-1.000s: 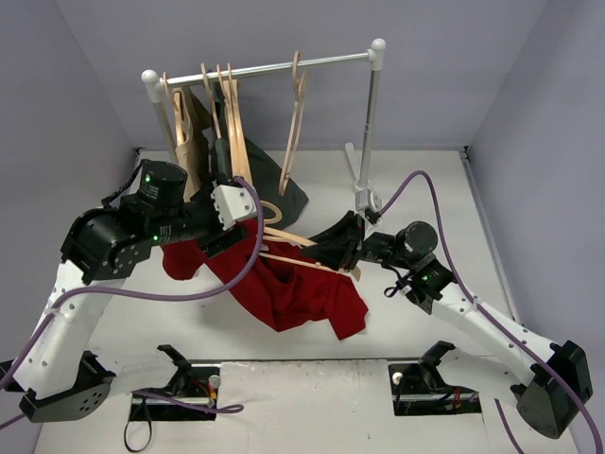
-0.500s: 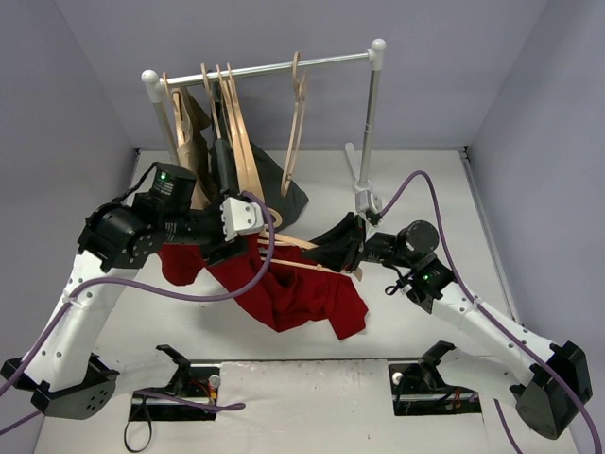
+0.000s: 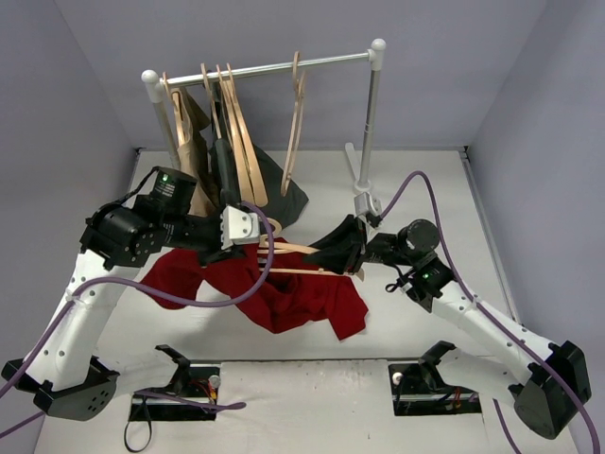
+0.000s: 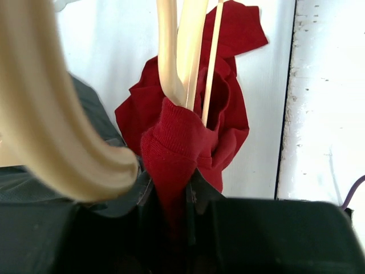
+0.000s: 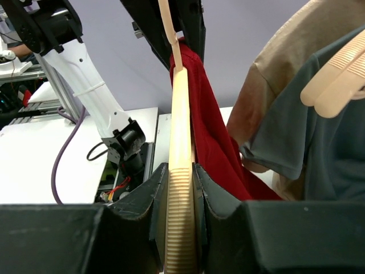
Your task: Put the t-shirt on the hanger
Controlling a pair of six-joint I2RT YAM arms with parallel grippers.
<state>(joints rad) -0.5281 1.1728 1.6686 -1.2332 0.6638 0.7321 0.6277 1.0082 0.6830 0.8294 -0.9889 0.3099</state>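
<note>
Over the flat white table (image 3: pixel 416 180), the soft dark-red cotton t-shirt (image 3: pixel 302 298) is drooping in folds. The left gripper (image 4: pixel 177 194) is pinching its ribbed collar beside the smooth, curved tan wooden hanger (image 3: pixel 293 249), which the right gripper (image 5: pixel 181 188) is clamping.

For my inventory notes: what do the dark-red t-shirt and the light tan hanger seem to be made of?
Dark-red short-sleeved t-shirt: probably knitted cotton, matte; ribbed collar, limp folds. Light tan curved hanger: probably wood, smooth with slight sheen and fine ridges at its end; plastic cannot be excluded.
</note>
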